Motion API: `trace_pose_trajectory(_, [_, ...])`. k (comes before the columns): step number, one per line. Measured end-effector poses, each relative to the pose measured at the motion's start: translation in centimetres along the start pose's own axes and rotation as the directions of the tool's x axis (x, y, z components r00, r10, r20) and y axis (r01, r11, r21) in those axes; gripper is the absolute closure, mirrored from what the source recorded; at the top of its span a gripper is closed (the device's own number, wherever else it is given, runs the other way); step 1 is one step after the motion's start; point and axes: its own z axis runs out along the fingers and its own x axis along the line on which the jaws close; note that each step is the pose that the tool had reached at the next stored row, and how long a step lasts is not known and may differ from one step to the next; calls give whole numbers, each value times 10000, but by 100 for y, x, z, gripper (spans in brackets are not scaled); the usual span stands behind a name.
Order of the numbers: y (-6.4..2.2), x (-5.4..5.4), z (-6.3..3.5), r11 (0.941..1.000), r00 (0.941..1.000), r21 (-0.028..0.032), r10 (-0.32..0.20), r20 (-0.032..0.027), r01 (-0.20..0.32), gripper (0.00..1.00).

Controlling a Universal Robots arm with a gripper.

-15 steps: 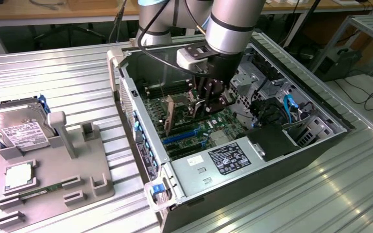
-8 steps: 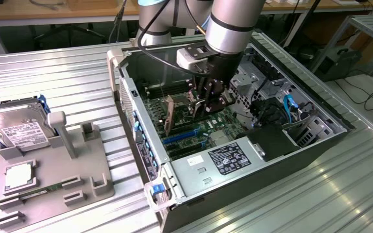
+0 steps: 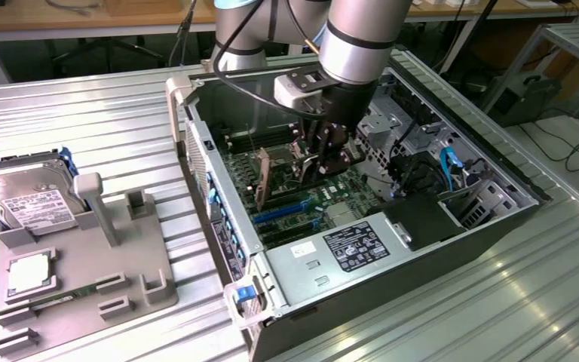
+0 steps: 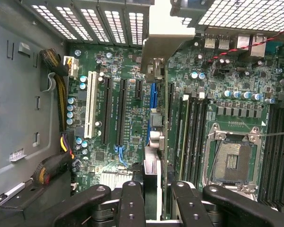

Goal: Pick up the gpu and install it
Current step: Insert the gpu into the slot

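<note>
The gpu (image 3: 263, 181) stands on edge inside the open computer case (image 3: 194, 113), over the motherboard's expansion slots. My gripper (image 3: 317, 164) reaches down into the case from above and is shut on the card's upper edge. In the wrist view the gpu (image 4: 158, 142) appears edge-on as a thin dark board running away from my gripper (image 4: 158, 204), a black finger (image 4: 132, 203) on each side of it. Its pale metal bracket (image 4: 168, 45) stands off the case's rear wall. The card lines up with a blue slot (image 4: 153, 97); whether it is seated I cannot tell.
A grey fixture (image 3: 118, 294) at the exterior view's left holds a hard drive (image 3: 28, 200), a processor (image 3: 28, 275) and a memory stick (image 3: 53, 302). Inside the case are the power supply (image 3: 355, 249), the processor socket (image 4: 232, 161) and cable bundles (image 4: 57, 90).
</note>
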Motion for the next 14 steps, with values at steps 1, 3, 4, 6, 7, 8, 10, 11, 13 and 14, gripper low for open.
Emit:
trace_pose_trajectory(1, [0, 0, 0, 10000, 10000, -1, 74, 1, -74, 73])
trace_pose_trajectory(3, [0, 0, 0, 9994, 9994, -2, 334, 5, -334, 73])
trace_pose_trajectory(4, [2, 0, 1, 9991, 9991, -3, 416, 5, -416, 73])
trace_pose_trajectory(6, [31, -2, 8, 9990, 9990, -3, 448, 6, -448, 73])
trace_pose_trajectory(7, [61, -5, 17, 9990, 9990, -3, 446, 6, -446, 73])
trace_pose_trajectory(8, [79, -7, 24, 9990, 9990, -3, 446, 6, -446, 73])
trace_pose_trajectory(10, [104, -9, 35, 9990, 9990, 1, 446, 4, -446, 73])
trace_pose_trajectory(11, [112, -11, 47, 9990, 9990, 6, 446, 4, -446, 73])
trace_pose_trajectory(13, [133, -15, 78, 9990, 9990, 14, 446, 4, -446, 73])
trace_pose_trajectory(14, [142, -16, 90, 9990, 9990, 19, 446, 4, -446, 73])
